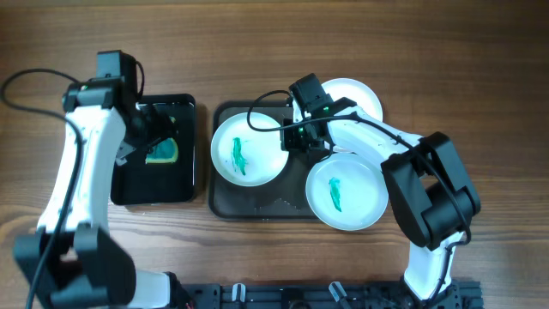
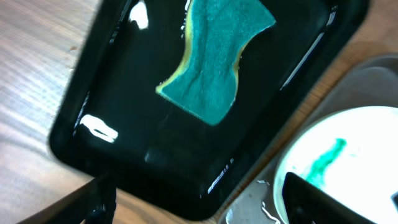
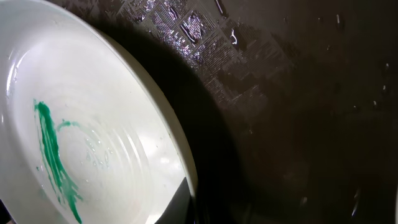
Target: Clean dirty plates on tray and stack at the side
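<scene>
Wood table (image 1: 274,43), right pincer (image 1: 292,142) at rim of smeared plate (image 1: 249,153)

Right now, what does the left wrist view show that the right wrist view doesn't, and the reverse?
Only the left wrist view shows the green sponge lying in the black tray, with the wood table beside it. Only the right wrist view shows, close up, the wet, textured floor of the dark tray, dotted with droplets. Both show a white plate streaked with green, apparently the same one; in the right wrist view the plate fills the left side, not yet cleaned.
</scene>
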Controlling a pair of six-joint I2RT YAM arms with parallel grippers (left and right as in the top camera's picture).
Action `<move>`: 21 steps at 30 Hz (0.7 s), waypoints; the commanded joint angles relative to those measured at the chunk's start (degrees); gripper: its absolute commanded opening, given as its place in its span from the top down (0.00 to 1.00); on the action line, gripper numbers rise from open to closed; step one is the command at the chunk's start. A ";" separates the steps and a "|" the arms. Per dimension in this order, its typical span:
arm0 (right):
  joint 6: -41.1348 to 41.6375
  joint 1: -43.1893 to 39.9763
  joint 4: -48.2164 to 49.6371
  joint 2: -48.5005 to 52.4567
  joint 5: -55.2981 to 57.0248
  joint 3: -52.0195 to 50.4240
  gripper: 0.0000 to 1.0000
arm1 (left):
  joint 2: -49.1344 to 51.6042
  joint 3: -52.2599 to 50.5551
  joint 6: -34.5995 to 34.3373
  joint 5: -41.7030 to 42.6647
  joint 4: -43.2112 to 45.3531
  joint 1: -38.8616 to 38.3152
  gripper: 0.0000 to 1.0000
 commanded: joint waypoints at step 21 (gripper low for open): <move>0.15 0.22 1.25 0.76 -0.04 -0.31 0.96 | 20.04 2.64 15.96 4.63 16.00 2.16 0.96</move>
